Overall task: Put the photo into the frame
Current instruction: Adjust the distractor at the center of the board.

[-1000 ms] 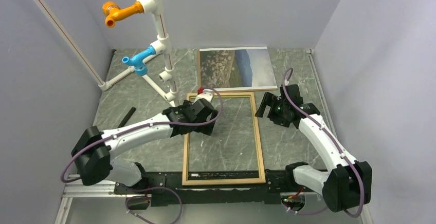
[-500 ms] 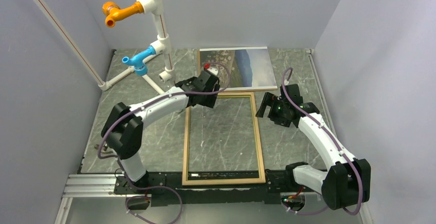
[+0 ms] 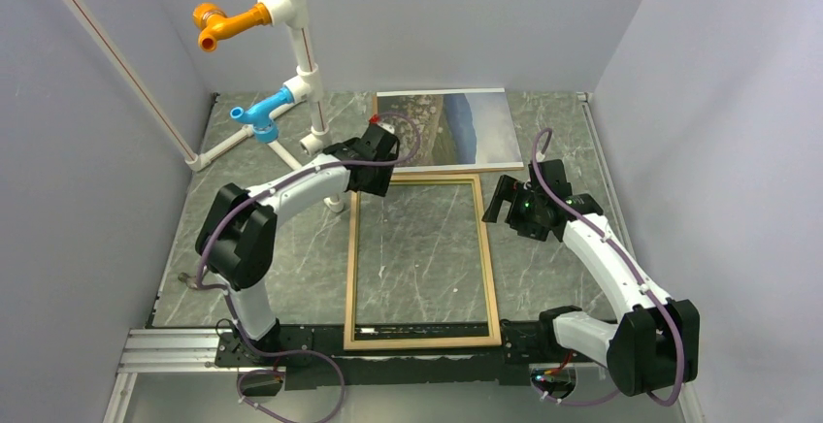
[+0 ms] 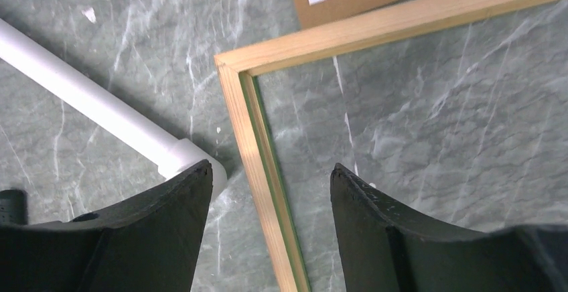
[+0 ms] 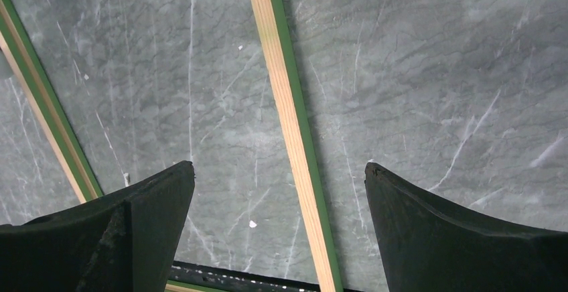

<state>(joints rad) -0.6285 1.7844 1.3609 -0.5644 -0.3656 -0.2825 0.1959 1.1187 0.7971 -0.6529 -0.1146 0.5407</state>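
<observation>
Top external view: a large rectangular picture frame of pale wood is lying flat on the grey-green marble-patterned worktop (image 3: 563,142), its long sides running near to far between the two arms.
Frame's near end: it is reaching the black mounting rail (image 3: 320,357) at the arms' bases.
Frame's colours: the pale wood face is pointing up, and both wrist views are showing a narrow green edge along the rails.
Photo: the large rectangular paper photo of a meadow, hills and pale sky (image 3: 448,130) is lying picture side up just beyond the frame's far end, outside the frame and apart from it.
Under the photo: a plain brown board (image 4: 335,5) is showing as a thin border along the near side.
Left arm (image 3: 291,190): it is stretching out to the frame's far-left corner.
Left jaws: the two black fingers (image 4: 167,232) are standing apart, straddling the frame's left rail just near that corner and clamping nothing.
Right arm (image 3: 607,258): it is hanging beside the frame's right rail.
Right jaws: the black fingers (image 5: 134,238) are standing wide apart over the right rail, holding nothing.
Pipe stand: a white plastic pipe stand with orange and blue fittings (image 3: 301,74) is standing at the far left, one foot (image 4: 191,161) sitting just beside the left finger.
Black bar: a small black bar (image 3: 238,221) is lying on the left, well apart from the frame.
</observation>
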